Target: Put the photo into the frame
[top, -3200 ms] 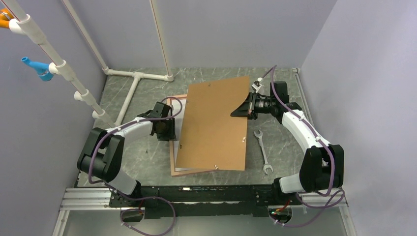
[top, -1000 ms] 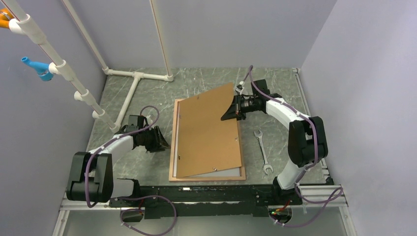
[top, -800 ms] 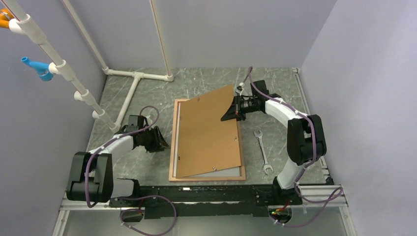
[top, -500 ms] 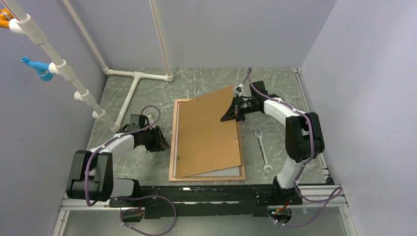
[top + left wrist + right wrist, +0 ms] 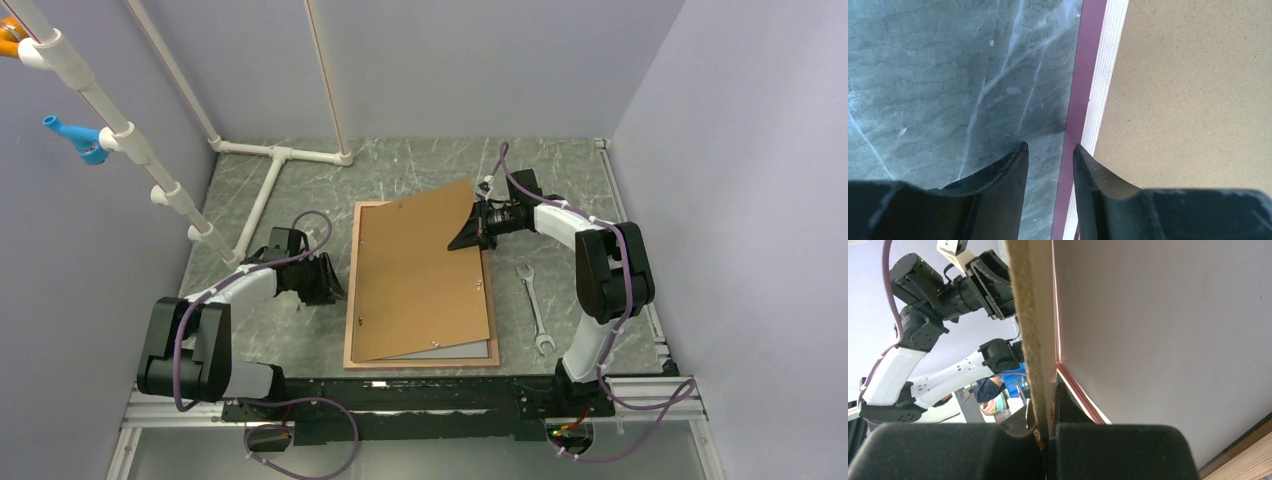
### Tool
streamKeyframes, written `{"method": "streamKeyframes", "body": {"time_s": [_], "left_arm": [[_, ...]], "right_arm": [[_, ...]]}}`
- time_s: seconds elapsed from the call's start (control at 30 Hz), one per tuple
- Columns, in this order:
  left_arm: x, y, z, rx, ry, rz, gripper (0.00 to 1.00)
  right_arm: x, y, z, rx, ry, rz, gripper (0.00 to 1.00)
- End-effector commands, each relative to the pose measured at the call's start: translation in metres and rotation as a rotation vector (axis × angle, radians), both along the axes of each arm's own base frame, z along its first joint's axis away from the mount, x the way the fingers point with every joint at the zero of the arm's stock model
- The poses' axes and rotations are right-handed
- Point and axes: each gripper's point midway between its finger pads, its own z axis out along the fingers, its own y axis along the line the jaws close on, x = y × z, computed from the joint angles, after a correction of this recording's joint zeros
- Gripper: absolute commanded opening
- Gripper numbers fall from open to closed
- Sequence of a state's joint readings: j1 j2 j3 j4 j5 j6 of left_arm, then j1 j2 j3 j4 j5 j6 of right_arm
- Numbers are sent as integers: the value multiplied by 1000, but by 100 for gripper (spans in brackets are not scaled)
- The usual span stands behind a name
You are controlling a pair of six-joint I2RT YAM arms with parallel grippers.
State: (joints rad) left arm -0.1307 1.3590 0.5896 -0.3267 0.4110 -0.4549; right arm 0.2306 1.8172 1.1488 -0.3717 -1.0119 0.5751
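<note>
The frame (image 5: 420, 361) is lying flat on the table (image 5: 400, 165), just to the right of the left gripper (image 5: 325, 285) and beneath the right gripper (image 5: 472, 235). Inside its near rail a pale strip of the photo (image 5: 455, 349) is being left uncovered, white side up, under the brown board (image 5: 425, 270). A wrench (image 5: 534, 308) is lying on the table, nearer than the right gripper and to its right, apart from the frame.

The left gripper is being held low over the table with its fingers (image 5: 1008, 165) only narrowly parted and nothing between them. The frame's left rail is lying just beyond and to the right of its fingertips. Whether they are touching it cannot be told.

Farther back, the board's right side is being pinched by the right gripper, whose fingers (image 5: 1118, 450) are closed tight on the board's edge. That side is being held raised, so the board is tilting down away from the gripper, its left edge resting in the frame. Below the raised side, the photo's plain back is lying in the frame.
</note>
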Motion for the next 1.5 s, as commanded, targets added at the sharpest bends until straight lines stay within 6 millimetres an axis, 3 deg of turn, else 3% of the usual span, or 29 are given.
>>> {"method": "streamKeyframes", "body": {"time_s": [0.0,0.3,0.7,0.87,1.0,1.13,1.2,1.47], "left_arm": [[9,-2,7,13,-32,-23,43],[10,-3,7,14,-34,-29,43],[10,-5,7,16,-29,-44,45],[10,-5,7,19,-29,-48,45],[10,-6,7,18,-30,-52,45],[10,-7,9,15,-37,-56,45],[11,-8,12,13,-47,-58,45],[13,-10,14,6,-52,-68,47]], "right_arm": [[-3,2,-16,-16,-6,15,0],[-11,3,-35,-62,2,23,0],[-5,1,-49,-228,-32,44,46],[-3,6,-49,-258,-51,51,53],[4,3,-44,-283,-82,25,46],[10,4,-33,-269,-120,12,18],[13,5,-28,-258,-136,8,9],[17,8,-18,-226,-175,-3,0]]}}
